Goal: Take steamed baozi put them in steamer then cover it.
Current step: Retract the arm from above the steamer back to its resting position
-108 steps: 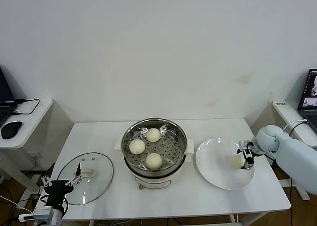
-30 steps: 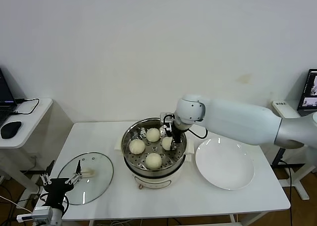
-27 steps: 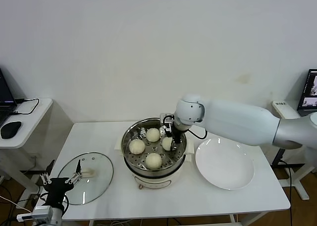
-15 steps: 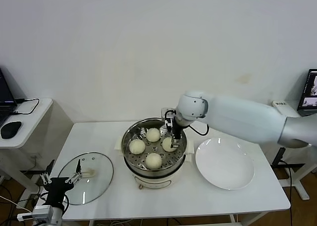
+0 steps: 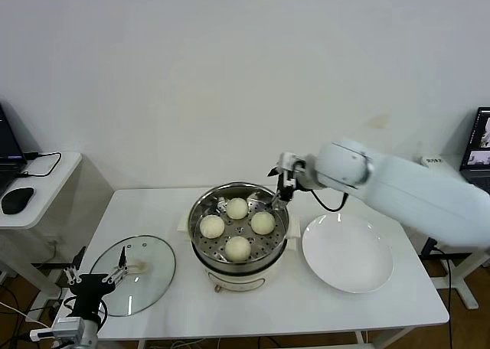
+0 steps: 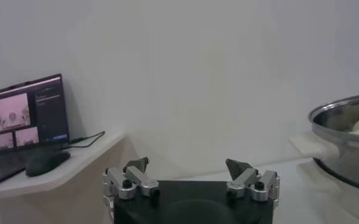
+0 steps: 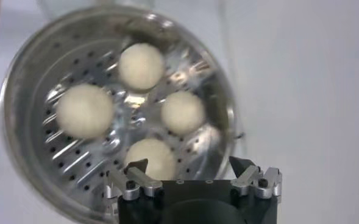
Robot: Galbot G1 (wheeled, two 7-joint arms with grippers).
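The steamer (image 5: 230, 263) stands mid-table, a shiny steel pot on a cream base. Several steamed baozi lie on its perforated tray, among them one at the back (image 5: 237, 207), one on the left (image 5: 212, 226) and one on the right (image 5: 262, 223). My right gripper (image 5: 285, 182) hangs open above the steamer's back right rim, holding nothing. Its wrist view looks down on the tray (image 7: 63, 158), with the nearest baozi (image 7: 152, 157) just ahead of the open gripper (image 7: 190, 165). My left gripper (image 5: 96, 278) waits open, raised over the table's front left corner.
The round glass lid (image 5: 132, 275) lies flat on the table's front left, beside the left gripper. A white plate (image 5: 348, 253) sits to the right of the steamer. Side tables hold a mouse (image 5: 17, 200) on the left and a laptop (image 5: 481, 146) on the right.
My right gripper has opened and left the baozi on the right of the tray. It has since risen and drawn back to the right, over the rim. The left arm has stayed put.
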